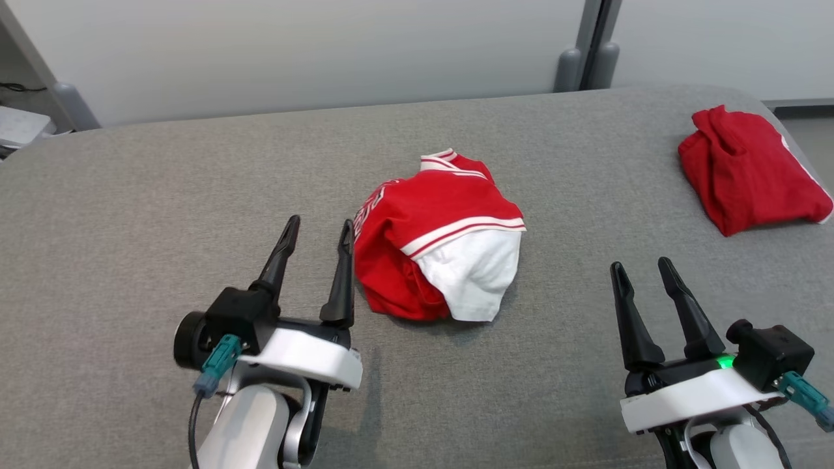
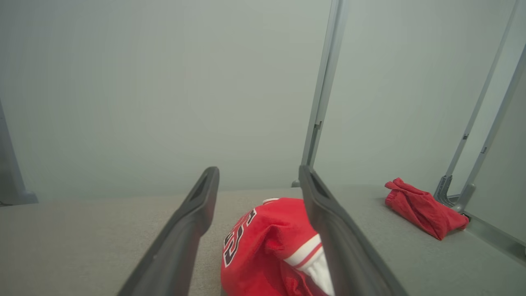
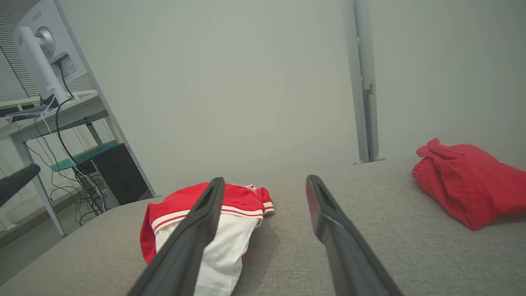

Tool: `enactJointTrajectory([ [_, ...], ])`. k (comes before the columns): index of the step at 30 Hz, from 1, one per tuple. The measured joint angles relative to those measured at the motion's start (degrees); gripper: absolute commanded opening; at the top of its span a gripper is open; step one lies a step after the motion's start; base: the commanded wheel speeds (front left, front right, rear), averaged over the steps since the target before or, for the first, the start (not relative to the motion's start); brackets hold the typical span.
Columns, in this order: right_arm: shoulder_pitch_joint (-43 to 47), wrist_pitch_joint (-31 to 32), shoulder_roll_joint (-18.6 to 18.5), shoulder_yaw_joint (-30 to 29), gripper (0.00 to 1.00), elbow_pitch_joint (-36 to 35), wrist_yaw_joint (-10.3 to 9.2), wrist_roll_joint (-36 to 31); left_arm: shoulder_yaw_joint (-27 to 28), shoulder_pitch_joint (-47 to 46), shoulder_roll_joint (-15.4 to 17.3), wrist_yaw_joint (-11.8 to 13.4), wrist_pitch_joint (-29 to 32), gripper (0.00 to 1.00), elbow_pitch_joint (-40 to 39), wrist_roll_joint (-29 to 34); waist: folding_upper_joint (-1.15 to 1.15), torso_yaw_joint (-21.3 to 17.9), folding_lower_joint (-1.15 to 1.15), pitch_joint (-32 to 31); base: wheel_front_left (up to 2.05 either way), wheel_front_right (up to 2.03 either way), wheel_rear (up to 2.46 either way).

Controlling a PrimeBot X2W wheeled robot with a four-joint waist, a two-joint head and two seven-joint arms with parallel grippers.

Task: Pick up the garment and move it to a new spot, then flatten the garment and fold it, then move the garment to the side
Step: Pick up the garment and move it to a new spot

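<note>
Red-and-white garment (image 1: 440, 238) is seen crumpled mid grey surface (image 1: 130, 195), just beside left gripper (image 1: 321, 223); that and right gripper (image 1: 640, 264) are held open, empty; soft, light, floppy cloth is expected, best pinched at a raised fold

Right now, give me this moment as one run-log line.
phase: pre-grasp | red-and-white garment: crumpled, not gripped | left claw: open, at its left edge | right claw: open, apart | red garment: far right
</note>
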Motion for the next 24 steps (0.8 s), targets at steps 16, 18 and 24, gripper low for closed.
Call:
enactJointTrajectory([
  [16,7.2,0.0,0.2,-6.2,1.00,1.4,0.00,-4.9,7.4,18.4,0.5,4.4,0.0,1.00,-14.5,7.9,0.00,8.6,0.00,-5.1,0.00,0.00,0.00],
  [18,8.1,0.0,0.4,-6.6,1.00,1.5,0.00,-5.0,7.4,20.1,0.5,4.1,0.0,1.00,-14.8,9.4,0.00,8.9,0.00,-5.5,0.00,0.00,0.00],
  [24,10.4,0.0,0.7,-8.1,1.00,1.7,0.00,-5.4,8.2,23.7,0.5,3.8,0.0,1.00,-15.9,13.9,0.00,9.8,0.00,-6.6,0.00,0.00,0.00],
])
